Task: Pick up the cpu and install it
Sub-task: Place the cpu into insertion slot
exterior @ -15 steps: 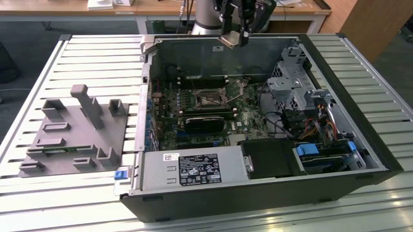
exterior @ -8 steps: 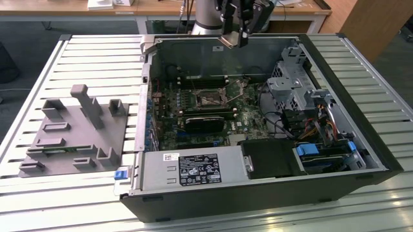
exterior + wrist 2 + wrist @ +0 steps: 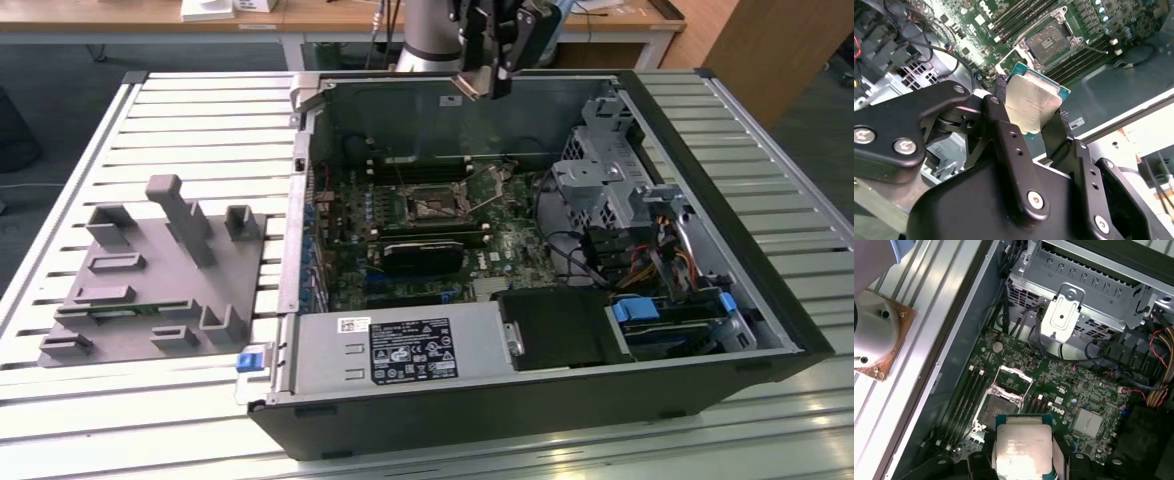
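The claw (image 3: 1028,119) is clenched on the cpu (image 3: 1030,97), holding it in the air, well clear of the motherboard's open socket (image 3: 1048,44).

A workshop: open computer case (image 3: 441,410) on a slatted metal workbench (image 3: 200,110), desks (image 3: 334,18) behind.

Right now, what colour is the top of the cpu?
The cpu top is silver, its edge green; the second wrist view shows it best.

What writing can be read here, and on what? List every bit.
On the chip in the hand: faint print, too blurred to read.
On the power supply sticker: print too small to read.
On the circuit board: a white "DELL" logo; other white markings, too small to read.
Little else can be quoted.
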Motion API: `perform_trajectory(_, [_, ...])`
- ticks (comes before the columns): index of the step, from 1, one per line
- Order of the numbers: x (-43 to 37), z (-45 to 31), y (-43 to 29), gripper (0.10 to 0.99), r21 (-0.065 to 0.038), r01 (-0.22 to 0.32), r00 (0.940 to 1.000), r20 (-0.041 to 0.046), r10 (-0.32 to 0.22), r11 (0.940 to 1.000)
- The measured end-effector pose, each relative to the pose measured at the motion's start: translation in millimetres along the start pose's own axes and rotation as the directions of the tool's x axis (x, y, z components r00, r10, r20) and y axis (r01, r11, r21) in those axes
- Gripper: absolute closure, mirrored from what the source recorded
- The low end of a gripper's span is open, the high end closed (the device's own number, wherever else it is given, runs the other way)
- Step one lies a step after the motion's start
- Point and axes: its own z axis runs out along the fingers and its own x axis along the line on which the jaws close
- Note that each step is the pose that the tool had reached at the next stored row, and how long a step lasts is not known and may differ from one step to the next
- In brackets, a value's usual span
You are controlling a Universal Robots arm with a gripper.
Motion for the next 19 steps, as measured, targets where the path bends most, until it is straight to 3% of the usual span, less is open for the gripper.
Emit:
perform_trajectory(9, [0.3, 0.4, -0.8, 0.553, -0.001, -0.099, 0.995, 0.0055, 0.099, 0.9951])
perform_trajectory(19, [0.7, 0.8, -1.7, 0.553, -0.004, -0.203, 0.9792, 0.0111, 0.203, 0.9793])
